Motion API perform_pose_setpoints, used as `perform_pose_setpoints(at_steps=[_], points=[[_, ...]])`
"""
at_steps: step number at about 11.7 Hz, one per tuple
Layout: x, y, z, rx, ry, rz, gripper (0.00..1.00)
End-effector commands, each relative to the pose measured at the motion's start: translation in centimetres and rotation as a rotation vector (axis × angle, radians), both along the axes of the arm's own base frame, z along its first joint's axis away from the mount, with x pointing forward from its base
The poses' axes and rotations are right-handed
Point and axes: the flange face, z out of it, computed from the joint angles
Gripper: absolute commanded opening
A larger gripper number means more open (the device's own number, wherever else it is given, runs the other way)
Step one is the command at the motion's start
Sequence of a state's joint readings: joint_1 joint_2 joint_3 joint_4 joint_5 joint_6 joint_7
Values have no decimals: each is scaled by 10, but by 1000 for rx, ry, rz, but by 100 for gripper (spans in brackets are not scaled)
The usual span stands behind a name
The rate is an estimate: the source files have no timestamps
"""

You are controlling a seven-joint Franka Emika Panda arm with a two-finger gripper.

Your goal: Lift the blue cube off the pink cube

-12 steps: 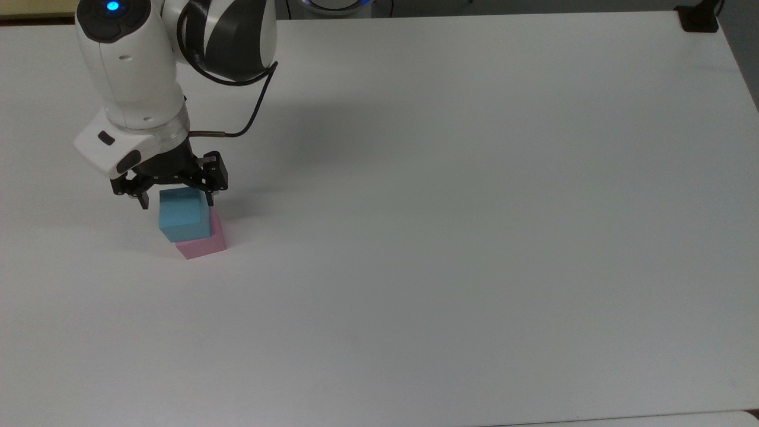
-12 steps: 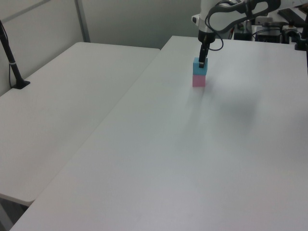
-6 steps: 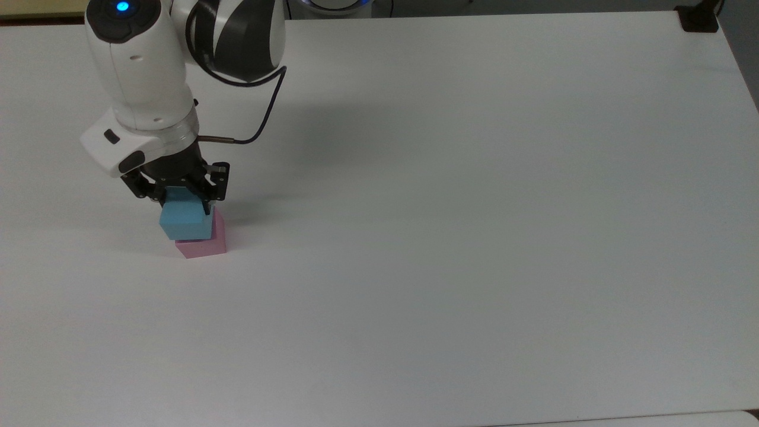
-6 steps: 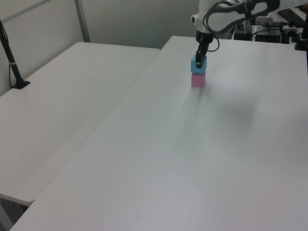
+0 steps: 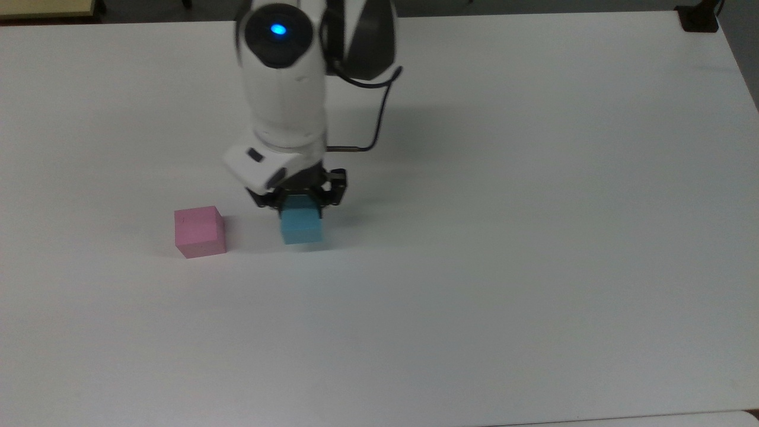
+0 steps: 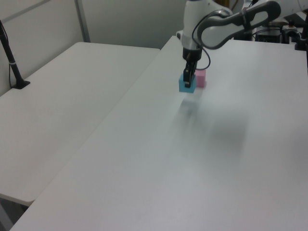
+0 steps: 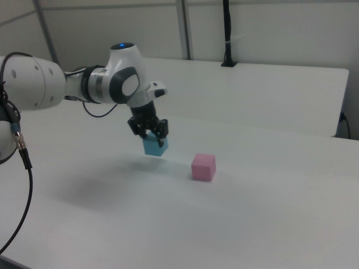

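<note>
**Blue cube held in the gripper, apart from the pink cube**

The gripper (image 5: 299, 204) is closed around the blue cube (image 5: 302, 227), its two black fingers pressed against opposite sides of the cube's upper part. In the right view the blue cube (image 7: 155, 146) hangs clear of the white surface (image 5: 533, 237), with a faint shadow on the surface below it, so it is carried in the air rather than resting. The gripper (image 7: 149, 133) points straight down from the white wrist of the arm (image 5: 284, 89), whose blue light shows on top in the top view.

The pink cube (image 5: 200, 232) sits alone on the surface, upright, with nothing on it. In the top view it lies to the top view's left of the blue cube, near it but with a clear gap of bare surface between them. In the right view the pink cube (image 7: 203, 167) is to the right view's right of the held cube and lower in the picture. In the left view the blue cube (image 6: 186, 84) appears just beside the pink cube (image 6: 200, 79), on the left view's left of it, with the gripper (image 6: 188, 77) above.

A black cable (image 5: 379, 112) loops from the arm down to the wrist. A second white table (image 6: 57, 110) stands alongside on the left view's left, with a black post (image 6: 10, 57) on it.
</note>
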State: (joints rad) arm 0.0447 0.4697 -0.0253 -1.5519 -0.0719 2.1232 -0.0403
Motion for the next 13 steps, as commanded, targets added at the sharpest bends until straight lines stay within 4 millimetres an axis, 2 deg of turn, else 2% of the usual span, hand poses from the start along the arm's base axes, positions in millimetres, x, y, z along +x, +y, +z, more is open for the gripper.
perform_pose_setpoints(at_steps=[1,2,3,4,6,7,9,10,12,13], points=[[-8,32,-24,-19,10,-13,77],[-10,36,-25,-25,14,-6,100],[-11,38,-25,-26,17,-3,100],[-13,45,-16,-27,15,7,100],[-29,55,30,-30,37,14,100],[-43,61,65,-29,46,1,100],[-74,49,128,-21,64,-70,100],[-88,42,152,-12,70,-86,100],[-105,34,177,5,76,-104,100],[-112,24,186,17,88,-125,100]])
